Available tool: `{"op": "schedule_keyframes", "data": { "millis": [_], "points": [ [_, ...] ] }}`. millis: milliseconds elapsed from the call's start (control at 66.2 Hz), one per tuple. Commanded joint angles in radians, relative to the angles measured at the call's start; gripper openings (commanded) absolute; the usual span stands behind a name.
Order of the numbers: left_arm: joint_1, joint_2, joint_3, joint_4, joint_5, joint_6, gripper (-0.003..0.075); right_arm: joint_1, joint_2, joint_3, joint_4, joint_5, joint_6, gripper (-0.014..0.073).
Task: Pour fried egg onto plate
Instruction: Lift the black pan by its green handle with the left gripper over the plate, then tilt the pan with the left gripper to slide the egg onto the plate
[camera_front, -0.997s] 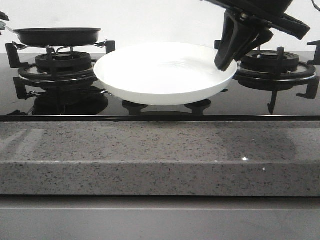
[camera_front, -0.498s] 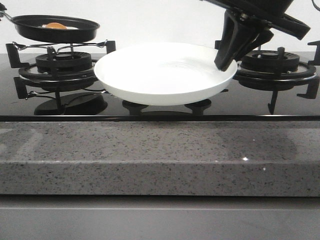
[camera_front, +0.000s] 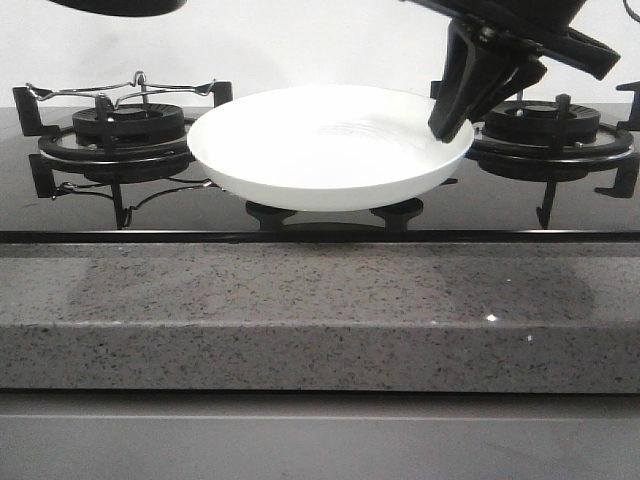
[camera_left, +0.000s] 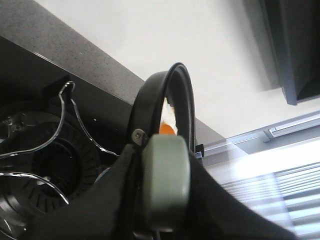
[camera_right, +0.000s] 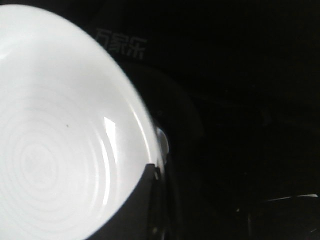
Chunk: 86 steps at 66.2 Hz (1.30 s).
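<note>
Right gripper (camera_front: 452, 118): dark fingers clamped on the right rim of the plate (camera_front: 320, 150), holding it tilted above the black glass hob (camera_front: 300, 218), between the two burners. In the right wrist view the plate (camera_right: 60, 140) fills the left of the frame, its concentric rings visible, one finger (camera_right: 142, 200) lapping its rim.

Left gripper (camera_left: 160, 200): only dark shapes flank a grey-green handle (camera_left: 165, 185); the fingers are closed on it. The handle belongs to one black frying pan (camera_left: 160, 100), seen edge-on, with the fried egg (camera_left: 168, 122) inside it, orange yolk and a sliver of white showing. In the front view only the pan's underside (camera_front: 120, 5) shows at the top edge, high above the left burner (camera_front: 125, 130).

Surface: speckled grey stone counter (camera_front: 320, 310) fronting the hob; plain white wall (camera_front: 320, 45) behind.

Count: one plate, one pan, one egg, two burners, the right (camera_front: 550, 130) partly behind the gripper; one wire trivet (camera_front: 120, 90) on the left burner.
</note>
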Motion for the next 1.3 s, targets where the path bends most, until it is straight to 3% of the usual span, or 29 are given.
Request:
{"op": "schedule_keyframes", "data": {
  "millis": [0, 302, 529, 740, 951, 1284],
  "points": [
    [-0.023, -0.106, 0.021, -0.103, 0.074, 0.033, -0.002, -0.002, -0.046, -0.026, 0.019, -0.032, -0.011, -0.011],
    [-0.137, -0.253, 0.259, -0.103, 0.024, 0.156, -0.002, -0.002, -0.046, -0.026, 0.019, -0.032, -0.011, -0.011],
    [-0.258, -0.315, 0.295, -0.076, -0.045, 0.218, -0.002, -0.002, -0.046, -0.026, 0.019, -0.032, -0.011, -0.011],
    [-0.388, -0.399, 0.295, 0.028, -0.266, 0.301, -0.002, -0.002, -0.046, -0.026, 0.019, -0.032, -0.011, -0.011],
    [-0.521, -0.477, 0.247, 0.129, -0.399, 0.416, -0.002, -0.002, -0.046, -0.026, 0.019, -0.032, -0.011, -0.011],
    [-0.752, -0.52, 0.214, 0.459, -0.612, 0.571, -0.002, -0.002, -0.046, -0.026, 0.019, -0.032, -0.011, -0.011]
  ]
}}
